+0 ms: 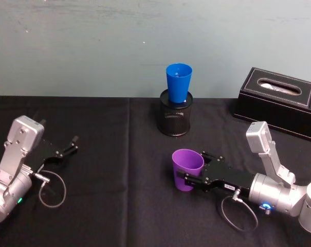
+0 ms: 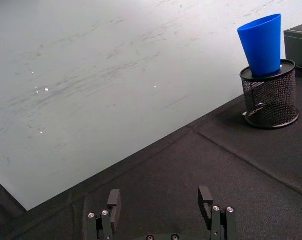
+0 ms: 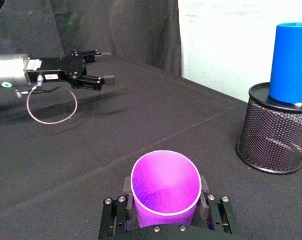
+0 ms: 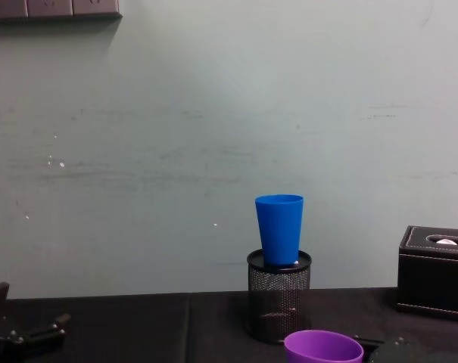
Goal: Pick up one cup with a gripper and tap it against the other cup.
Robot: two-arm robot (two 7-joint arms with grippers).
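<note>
The left gripper [image 1: 72, 145] is sitting low at the left of the table [image 1: 109, 180], its fingers [image 2: 113, 200] spread and holding nothing. At mid-back the blue cup [image 1: 178, 82] is standing on an upturned mesh holder [image 1: 176, 119]. Nearer, just right of centre, the right gripper [image 1: 195, 169] is pinching the upright purple cup [image 1: 186, 160]. A black box [image 1: 278, 100] is sitting far right.

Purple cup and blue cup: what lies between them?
Head view: beyond the purple cup, bare black cloth, then the mesh holder carrying the blue cup.
</note>
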